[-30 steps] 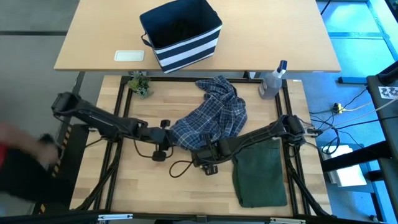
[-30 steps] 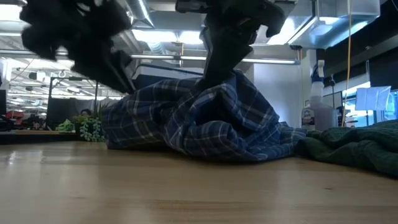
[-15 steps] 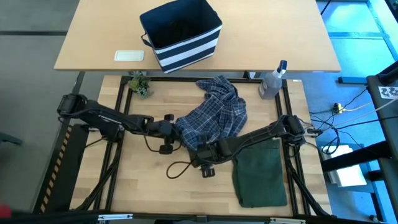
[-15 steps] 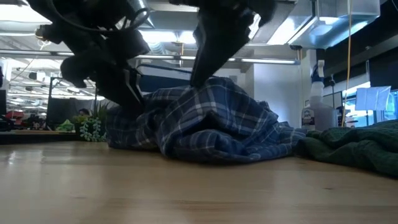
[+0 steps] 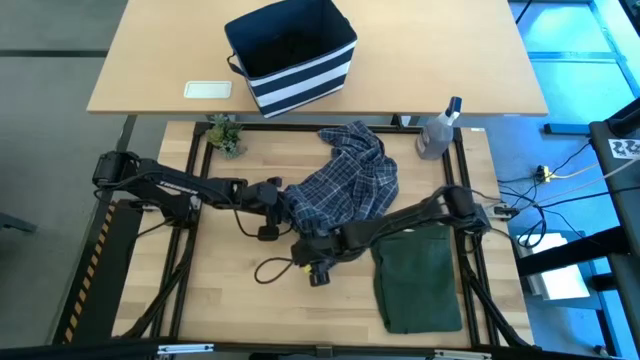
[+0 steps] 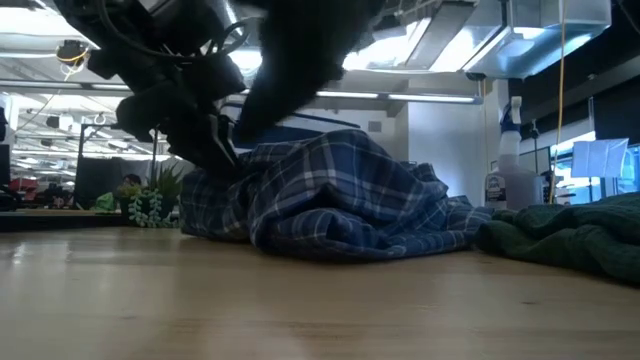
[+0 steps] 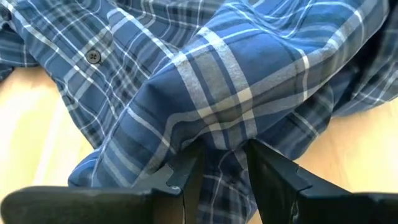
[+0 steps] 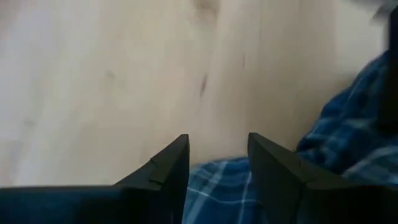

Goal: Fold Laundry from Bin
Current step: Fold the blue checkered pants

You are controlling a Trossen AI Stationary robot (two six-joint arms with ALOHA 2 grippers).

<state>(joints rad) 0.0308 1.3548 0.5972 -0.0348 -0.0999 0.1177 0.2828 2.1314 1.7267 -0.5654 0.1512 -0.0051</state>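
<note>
The blue-and-white plaid shirt (image 5: 345,185) lies in a crumpled heap on the middle of the table. My left gripper (image 5: 283,204) is part open at its left edge. My right gripper (image 5: 304,249) stands open over the shirt's near-left edge, with bare table and a bit of plaid (image 8: 214,183) showing between its fingers. A dark olive-green garment (image 5: 418,280) lies flat on the table's near right. The navy bin (image 5: 292,55) with white stripes stands on the far table. My left gripper stands part open at a raised fold of the plaid shirt (image 7: 219,134), at the heap's left edge. The fingers come slanting down from the table's left. The shirt rests on the table, slack. Whether my right gripper touches the cloth, I cannot tell.
A clear spray bottle (image 5: 437,130) stands at the far right corner and a small green plant (image 5: 225,135) at the far left. A white flat thing (image 5: 208,89) lies beside the bin. Bare wood lies along the near left.
My left gripper has gone toward the table's far side, up to the shirt's left edge. My right gripper has gone toward the near-left and tipped further down. The shirt's raised peak under it has sunk back onto the heap.
</note>
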